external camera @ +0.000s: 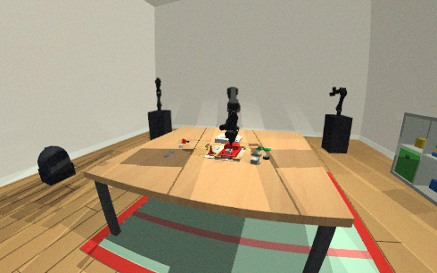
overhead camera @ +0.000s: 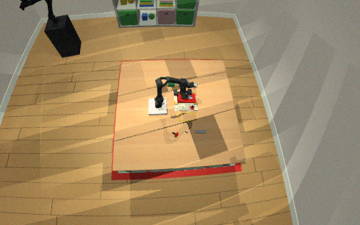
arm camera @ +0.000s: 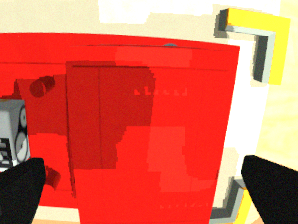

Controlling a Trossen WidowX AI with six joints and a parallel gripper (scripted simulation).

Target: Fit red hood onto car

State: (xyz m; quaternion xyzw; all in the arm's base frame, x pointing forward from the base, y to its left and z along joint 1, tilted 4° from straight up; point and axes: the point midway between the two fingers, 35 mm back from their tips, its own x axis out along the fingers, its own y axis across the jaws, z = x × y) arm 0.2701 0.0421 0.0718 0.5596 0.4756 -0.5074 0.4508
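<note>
The red car chassis (overhead camera: 193, 100) (external camera: 223, 155) (arm camera: 50, 117) sits in the jig with yellow-edged corner brackets (arm camera: 281, 47). The grey engine block (arm camera: 11, 117) (external camera: 229, 151) is at the left of the wrist view. Two red pegs show beside it, an upper peg (arm camera: 42, 86) and a lower peg (arm camera: 53, 177). A raised, flat-topped red panel (arm camera: 195, 115) fills the middle; I cannot tell whether it is the hood or part of the car. No corner holes show on it. My gripper (overhead camera: 184, 96) (external camera: 231, 142) (arm camera: 146, 167) is open and empty above this panel, its fingers wide apart.
A cream tray (overhead camera: 180, 107) with a small red piece (overhead camera: 192, 107) (external camera: 210, 151) lies beside the car. A green piece (overhead camera: 171, 84) (external camera: 264, 149) and a grey block (external camera: 255, 160) are on the other side. A yellow outline (overhead camera: 187, 120), a grey bar (overhead camera: 200, 131) and another red piece (overhead camera: 175, 134) lie farther off.
</note>
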